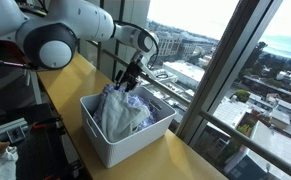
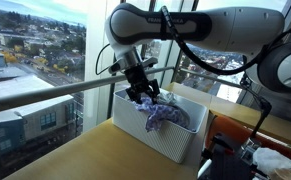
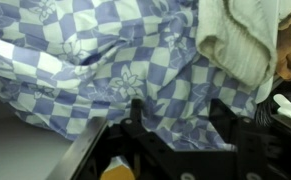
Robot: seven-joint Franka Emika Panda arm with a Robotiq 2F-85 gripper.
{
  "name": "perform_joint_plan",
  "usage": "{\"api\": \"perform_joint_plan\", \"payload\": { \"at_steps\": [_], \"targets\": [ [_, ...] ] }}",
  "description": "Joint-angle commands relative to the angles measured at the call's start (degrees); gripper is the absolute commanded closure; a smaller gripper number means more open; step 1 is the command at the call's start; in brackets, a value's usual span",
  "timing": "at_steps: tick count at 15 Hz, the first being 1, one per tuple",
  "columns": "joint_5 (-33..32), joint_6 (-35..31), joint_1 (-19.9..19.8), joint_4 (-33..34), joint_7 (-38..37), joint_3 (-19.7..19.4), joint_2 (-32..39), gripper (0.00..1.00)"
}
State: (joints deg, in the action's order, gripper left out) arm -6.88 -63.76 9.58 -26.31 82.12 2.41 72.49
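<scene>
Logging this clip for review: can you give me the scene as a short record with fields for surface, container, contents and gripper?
counter: wooden, beside a window
bin: white, stands on the counter
cloth: blue-and-white checked, crumpled in the bin
towel: pale, next to the cloth
gripper: down in the bin, at the cloth; it is partly open; whether it is moving is unclear

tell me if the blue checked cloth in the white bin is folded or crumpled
Crumpled, not folded: the blue checked cloth lies bunched in loose wrinkles inside the white bin, next to a pale cloth.
</scene>
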Motion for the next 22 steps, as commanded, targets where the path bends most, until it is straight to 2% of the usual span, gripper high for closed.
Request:
{"api": "perform_joint_plan", "payload": {
  "at_steps": [1, 7, 15, 17, 22],
  "targets": [
    [-0.2, 2.0, -0.1, 2.2, 1.1, 0.2, 2.2, 0.58],
    [-0.5, 3.3, -0.2, 1.9, 1.9, 0.0, 3.9, 1.00],
    [-2.1, 6.0, -1.5, 1.7, 2.3, -1.5, 4.1, 0.98],
    [-3.2, 5.9, -2.5, -0.4, 1.9, -2.5, 1.9, 0.98],
    [-5.2, 5.4, -4.5, -0.5, 0.4, -4.6, -2.6, 0.98]
  ]
}}
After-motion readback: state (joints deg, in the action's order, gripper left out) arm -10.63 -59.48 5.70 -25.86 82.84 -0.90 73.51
